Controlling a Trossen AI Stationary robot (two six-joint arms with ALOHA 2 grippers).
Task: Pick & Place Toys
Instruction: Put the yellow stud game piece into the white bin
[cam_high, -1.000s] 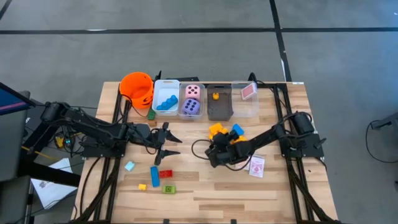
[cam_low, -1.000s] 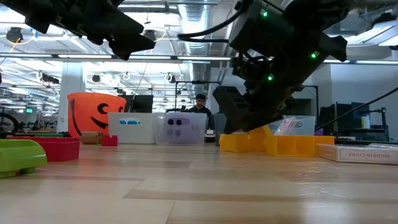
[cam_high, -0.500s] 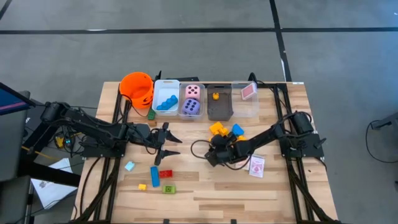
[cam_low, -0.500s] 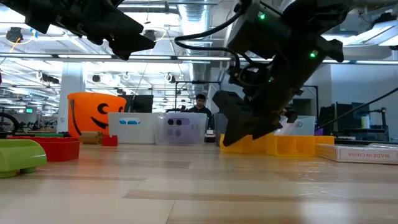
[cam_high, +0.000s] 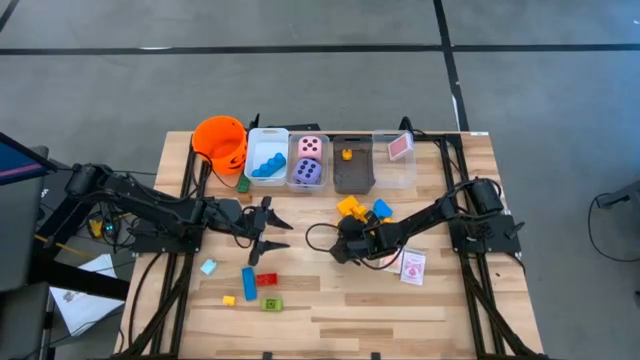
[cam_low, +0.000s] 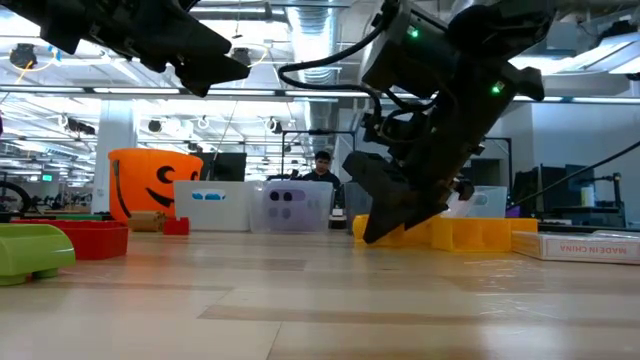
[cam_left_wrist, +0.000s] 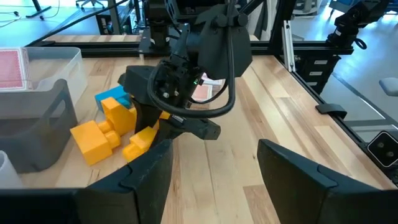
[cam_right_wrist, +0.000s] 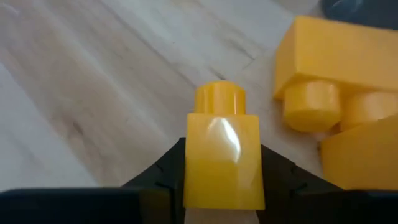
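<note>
One legible text: "MADE IN CHINA" printed on the side of a flat box (cam_low: 590, 246) lying at the table's right edge in the low view. The orange bucket (cam_low: 152, 183) near the far left corner bears a black jack-o'-lantern face, a sign without lettering. No other words, brands or numbers are readable.

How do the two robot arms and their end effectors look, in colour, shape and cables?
Both arms are black and jointed. Each end effector has two dark, tapered fingers: left end effector, right end effector. A black cable loops over the right wrist, where small green lights glow.
</note>
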